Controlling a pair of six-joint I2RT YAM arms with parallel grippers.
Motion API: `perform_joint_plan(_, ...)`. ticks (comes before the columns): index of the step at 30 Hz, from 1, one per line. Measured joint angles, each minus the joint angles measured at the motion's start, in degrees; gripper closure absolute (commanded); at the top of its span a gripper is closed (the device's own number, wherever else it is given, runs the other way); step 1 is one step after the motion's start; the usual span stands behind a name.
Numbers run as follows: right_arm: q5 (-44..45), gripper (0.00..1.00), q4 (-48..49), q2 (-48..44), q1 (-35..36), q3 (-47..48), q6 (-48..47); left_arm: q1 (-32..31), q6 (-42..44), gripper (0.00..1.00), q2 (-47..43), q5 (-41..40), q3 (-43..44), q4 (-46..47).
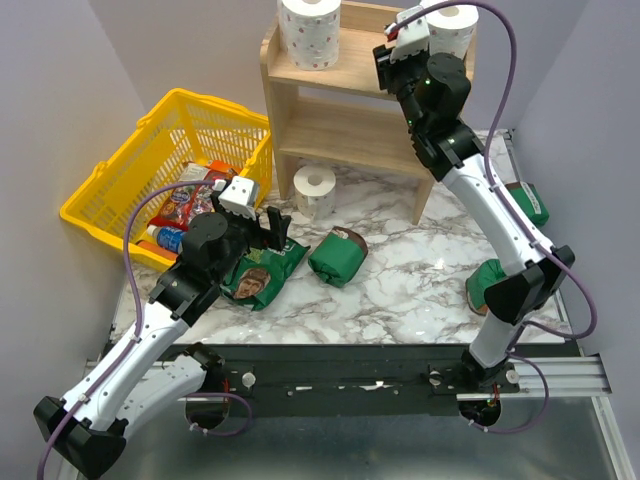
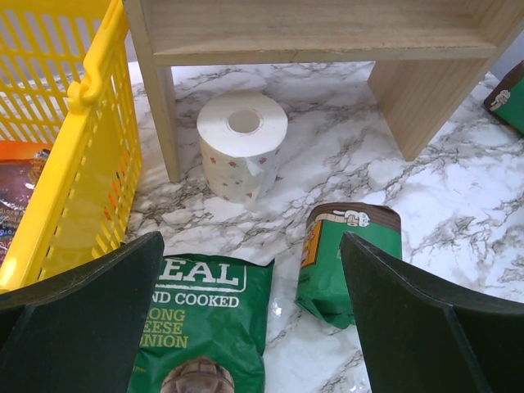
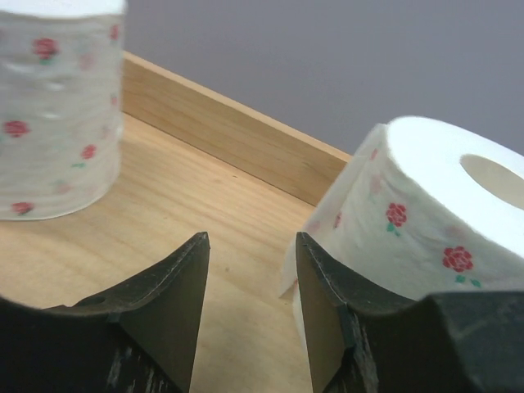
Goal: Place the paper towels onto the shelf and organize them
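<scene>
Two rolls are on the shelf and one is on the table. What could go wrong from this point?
1. The right gripper sits tight beside the right-hand paper towel roll near the end of the shelf. Pulling away might nudge the roll off.
2. The last roll stands close to the side panel. The open left gripper may clip the wood when reaching in.

I see a yellow basket [image 1: 118,152] holding snack packets [image 1: 185,205] at the left of the table [image 1: 400,290]. A chips bag [image 1: 262,272] and a green package [image 1: 338,257] lie side by side; a second green package [image 1: 487,285] lies at the right.
</scene>
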Motion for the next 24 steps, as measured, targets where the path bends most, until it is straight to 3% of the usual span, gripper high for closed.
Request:
perform_joint_plan(6, -14.62, 0.41, -3.82, -6.51, -0.02, -3.30, 1.33, 0.00, 0.76, 0.09, 0.59, -1.16, 0.00, 0.00)
perform_joint_plan(10, -19.74, 0.41, -5.60, -12.52, 0.50, -7.06, 4.48, -0.35, 3.89, 0.13, 2.91, -1.68, 1.99, -2.10)
perform_joint_plan(11, -20.68, 0.41, -6.32, -14.29, 0.83, -8.13, 5.44, -0.72, 4.63, 0.22, 4.46, -2.21, 3.78, -3.28)
perform_joint_plan(14, -23.65, 0.40, -7.54, -21.00, 1.75, -13.38, 8.66, -1.92, 8.09, 0.33, 11.41, -3.08, 10.99, -5.75)
perform_joint_plan(18, -28.06, 0.39, -6.93, -33.48, 2.97, -26.47, 15.32, -2.84, 14.60, 0.27, 16.87, -2.78, 12.94, -5.01)
perform_joint_plan(19, -29.42, 0.37, -6.67, -36.76, 3.10, -30.14, 16.90, -3.06, 15.91, 0.27, 17.77, -2.56, 12.94, -4.85)
perform_joint_plan(21, -32.24, 0.13, -5.99, -43.06, 3.43, -36.87, 19.98, -3.39, 19.32, 0.25, 20.06, -1.29, 13.00, -3.80)
perform_joint_plan(24, -35.56, 0.08, -5.97, -48.63, 3.45, -41.70, 22.95, -3.39, 22.91, 0.24, 24.90, 1.31, 14.38, -3.10)
